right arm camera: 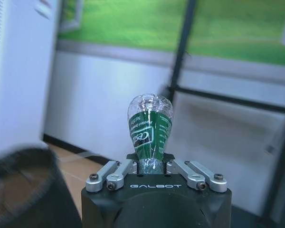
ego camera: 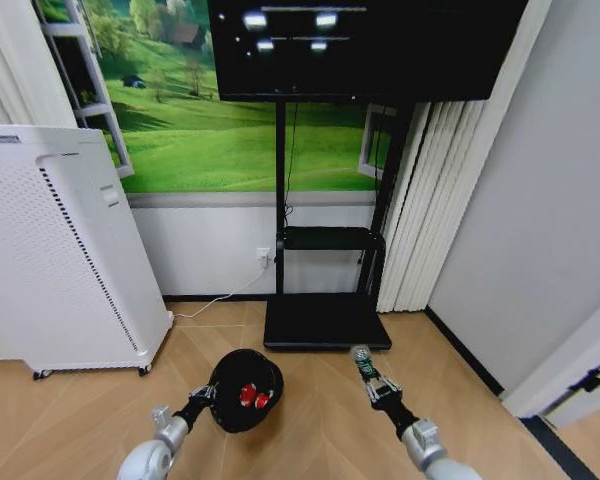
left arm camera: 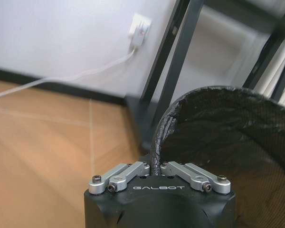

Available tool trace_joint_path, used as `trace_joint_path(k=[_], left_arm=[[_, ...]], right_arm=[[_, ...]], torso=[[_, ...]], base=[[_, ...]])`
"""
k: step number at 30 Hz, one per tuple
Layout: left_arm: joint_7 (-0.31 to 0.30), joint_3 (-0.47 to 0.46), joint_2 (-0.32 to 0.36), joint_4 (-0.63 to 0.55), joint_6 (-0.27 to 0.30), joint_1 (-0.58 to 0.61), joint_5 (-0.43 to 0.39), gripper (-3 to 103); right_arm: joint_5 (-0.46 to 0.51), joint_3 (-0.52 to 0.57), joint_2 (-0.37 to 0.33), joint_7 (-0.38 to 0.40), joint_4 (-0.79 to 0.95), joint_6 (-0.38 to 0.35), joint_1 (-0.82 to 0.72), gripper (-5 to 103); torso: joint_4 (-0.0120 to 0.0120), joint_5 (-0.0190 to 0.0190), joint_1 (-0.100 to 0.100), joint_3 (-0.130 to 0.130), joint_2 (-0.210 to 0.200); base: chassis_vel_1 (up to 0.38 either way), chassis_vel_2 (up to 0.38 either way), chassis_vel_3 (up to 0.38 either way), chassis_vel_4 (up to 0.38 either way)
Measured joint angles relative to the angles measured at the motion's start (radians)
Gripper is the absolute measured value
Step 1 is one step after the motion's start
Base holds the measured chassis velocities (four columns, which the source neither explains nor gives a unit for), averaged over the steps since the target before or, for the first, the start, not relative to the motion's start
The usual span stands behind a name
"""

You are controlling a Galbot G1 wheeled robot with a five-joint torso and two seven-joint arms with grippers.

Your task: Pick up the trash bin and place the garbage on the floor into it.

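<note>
The black mesh trash bin (ego camera: pixel 245 390) hangs tilted above the wooden floor, its mouth turned toward me, with two red pieces of garbage (ego camera: pixel 252 397) inside. My left gripper (ego camera: pixel 206 397) is shut on the bin's rim (left arm camera: pixel 157 142) at its left side. My right gripper (ego camera: pixel 374 386) is shut on a small clear bottle (ego camera: pixel 362 359) with a green label (right arm camera: pixel 149 130), held about level to the right of the bin. The bin's rim (right arm camera: pixel 23 159) lies low and off to one side in the right wrist view.
A large white perforated appliance (ego camera: pixel 55 260) stands at the left. A black TV stand (ego camera: pixel 325 320) with its base plate is just behind the bin. A white cable (left arm camera: pixel 61 78) runs to a wall socket. White curtains (ego camera: pixel 430 200) and a wall are on the right.
</note>
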Motion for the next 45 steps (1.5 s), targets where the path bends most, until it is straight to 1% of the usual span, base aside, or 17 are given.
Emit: trace_joint_path(k=[2, 5, 7, 9, 10, 11, 13, 14, 15, 18, 25, 29, 32, 33, 35, 39, 45], left_arm=[[-0.015, 0.018, 0.013, 0.013, 0.023, -0.004, 0.015, 3], [0.007, 0.038, 0.026, 0.017, 0.041, -0.003, 0.019, 3], [0.063, 0.053, 0.028, -0.019, 0.07, 0.009, -0.007, 3], [0.071, 0.055, 0.028, -0.026, 0.073, 0.011, -0.011, 3], [0.12, 0.062, 0.026, -0.052, 0.084, 0.017, -0.024, 3], [0.12, 0.062, 0.026, -0.052, 0.084, 0.017, -0.024, 3], [0.196, 0.074, 0.026, -0.079, 0.091, 0.026, -0.029, 3], [0.196, 0.074, 0.026, -0.079, 0.091, 0.026, -0.029, 3], [0.225, 0.076, 0.027, -0.094, 0.095, 0.031, -0.033, 3], [0.259, 0.082, 0.03, -0.127, 0.103, 0.04, -0.044, 3], [0.258, 0.105, 0.031, -0.148, 0.107, 0.042, -0.063, 3], [0.228, 0.143, 0.022, -0.15, 0.108, 0.034, -0.07, 3], [0.157, 0.197, 0.007, -0.161, 0.109, 0.028, -0.083, 3], [0.157, 0.197, 0.007, -0.161, 0.109, 0.028, -0.083, 3], [0.116, 0.23, -0.001, -0.174, 0.111, 0.028, -0.087, 3], [0.082, 0.261, -0.004, -0.204, 0.113, 0.058, -0.083, 3], [0.071, 0.245, 0.006, -0.244, 0.113, 0.104, -0.082, 3]], right_arm=[[-0.036, -0.027, 0.008, -0.018, 0.047, 0.001, -0.011, 22], [-0.055, -0.066, 0.012, -0.04, 0.106, -0.003, -0.03, 22], [-0.068, -0.085, 0.002, -0.063, 0.132, 0.001, -0.042, 22], [-0.071, -0.087, 0.0, -0.066, 0.134, 0.004, -0.044, 22], [-0.089, -0.091, -0.006, -0.087, 0.145, 0.018, -0.052, 22], [-0.089, -0.091, -0.006, -0.087, 0.145, 0.018, -0.052, 22], [-0.102, -0.111, -0.007, -0.108, 0.155, 0.027, -0.057, 22], [-0.102, -0.111, -0.007, -0.108, 0.155, 0.027, -0.057, 22], [-0.109, -0.123, -0.006, -0.115, 0.153, 0.031, -0.057, 22], [-0.136, -0.156, -0.002, -0.129, 0.135, 0.043, -0.057, 22], [-0.179, -0.237, 0.007, -0.174, 0.116, 0.066, -0.058, 22], [-0.203, -0.289, 0.013, -0.192, 0.093, 0.082, -0.049, 22], [-0.204, -0.341, 0.017, -0.203, 0.063, 0.094, -0.013, 22], [-0.204, -0.341, 0.017, -0.203, 0.063, 0.094, -0.013, 22], [-0.198, -0.372, 0.018, -0.206, 0.028, 0.1, 0.023, 22], [-0.185, -0.408, 0.027, -0.207, -0.052, 0.125, 0.083, 22], [-0.184, -0.419, 0.043, -0.207, -0.149, 0.166, 0.137, 22]], torso=[[0.0003, 0.0003, 0.0, 0.0, 0.0], [0.0003, 0.0003, 0.0, 0.0, 0.0], [0.0003, 0.0001, 0.0, 0.0, 0.0], [0.0003, 0.0001, 0.0, 0.0, 0.0], [0.0001, 0.0003, 0.0, 0.0, 0.0], [0.0001, 0.0003, 0.0, 0.0, 0.0], [0.0003, 0.0002, 0.0, 0.0, 0.0], [0.0003, 0.0002, 0.0, 0.0, 0.0], [0.0002, 0.0003, 0.0, 0.0, 0.0], [0.0002, 0.0003, 0.0, 0.0, 0.0], [0.0002, 0.0003, 0.0, 0.0, 0.0], [0.0003, 0.0003, 0.0, 0.0, 0.0], [0.0002, 0.0004, 0.0, 0.0, 0.0], [0.0002, 0.0004, 0.0, 0.0, 0.0], [0.0002, 0.0001, 0.0, 0.0, 0.0], [0.0002, 0.0001, 0.0, 0.0, 0.0], [0.0002, 0.0002, 0.0, 0.0, 0.0]], base=[[0.0, 0.0, 0.0, 0.0], [0.0, 0.0, 0.0, 0.0], [0.0, 0.0, 0.0, 0.0], [0.0, 0.0, 0.0, 0.0], [0.0, 0.0, 0.0, 0.0], [0.0, 0.0, 0.0, 0.0], [0.0, 0.0, 0.0, 0.0], [0.0, 0.0, 0.0, 0.0], [0.0, 0.0, 0.0, 0.0], [0.0, 0.0, 0.0, 0.0], [0.0, 0.0, 0.0, 0.0], [0.0, 0.0, 0.0, 0.0], [0.0, 0.0, 0.0, 0.0], [0.0, 0.0, 0.0, 0.0], [0.0, 0.0, 0.0, 0.0], [0.0, 0.0, 0.0, 0.0], [0.0, 0.0, 0.0, 0.0]])
